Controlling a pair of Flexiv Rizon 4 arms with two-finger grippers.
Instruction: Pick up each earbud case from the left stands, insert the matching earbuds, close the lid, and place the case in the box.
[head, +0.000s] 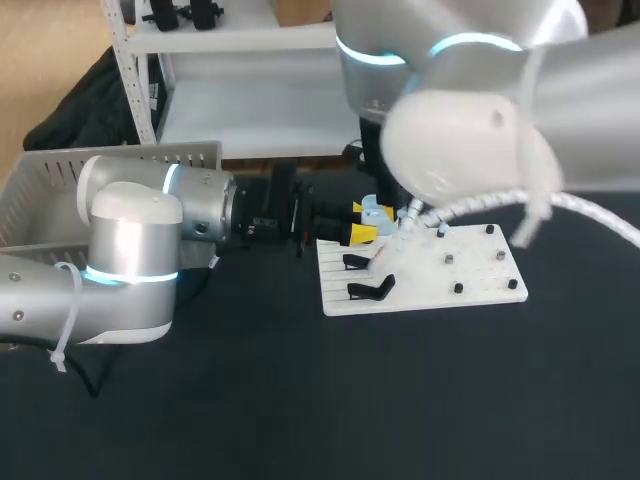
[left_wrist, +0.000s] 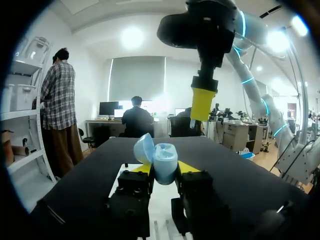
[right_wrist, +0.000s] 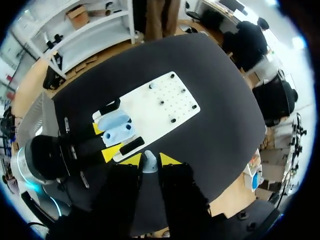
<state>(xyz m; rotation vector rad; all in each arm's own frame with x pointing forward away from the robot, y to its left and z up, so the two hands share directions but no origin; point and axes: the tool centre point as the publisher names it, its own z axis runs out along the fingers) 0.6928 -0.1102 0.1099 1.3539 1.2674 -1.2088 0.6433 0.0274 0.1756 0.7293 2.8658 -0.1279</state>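
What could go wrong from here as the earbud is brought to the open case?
1. The earbud is held only at the very tips of the right pincer. It could slip or twist before it seats.
2. The case sits in the left pincer with its lid open and yellow tips close on both sides. If lowered off line, the right pincer might knock the lid or miss the socket.
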